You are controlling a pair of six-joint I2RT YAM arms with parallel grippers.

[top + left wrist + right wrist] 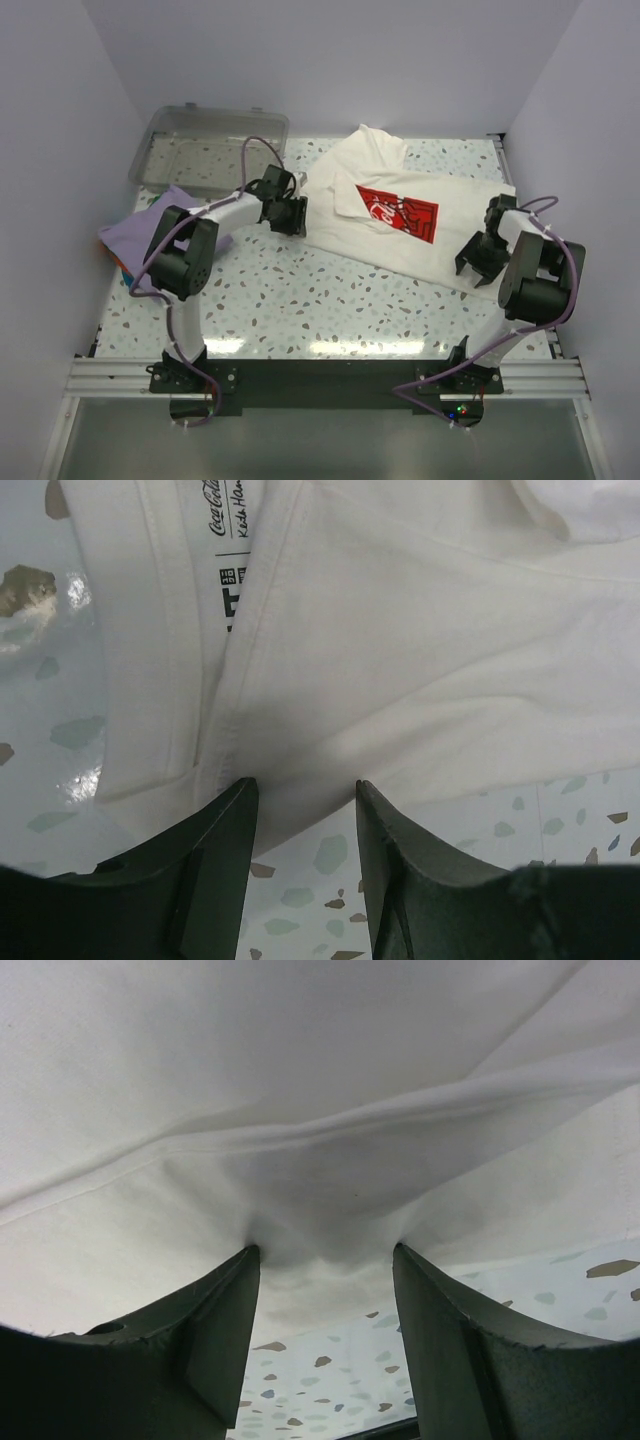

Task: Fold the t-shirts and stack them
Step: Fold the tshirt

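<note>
The cream-white t-shirt (345, 185) with a red square logo (397, 212) lies spread on the speckled table, right of centre. My left gripper (292, 218) stands open at its left edge near the collar, fingertips at the neckline (305, 785); the neck label (230, 540) shows beside them. Over the shirt's near right edge my right gripper (478, 265) is open too, its tips pressing dents into the cloth (322, 1250). White fabric (300, 1060) fills most of the right wrist view. The lavender t-shirt (135, 238) lies bunched at the far left, partly hidden by the left arm.
A clear plastic bin (215, 113) sits at the back left, just behind the lavender shirt. White walls close in the table on three sides. Bare speckled tabletop (330, 295) stretches between the white shirt and the arm bases.
</note>
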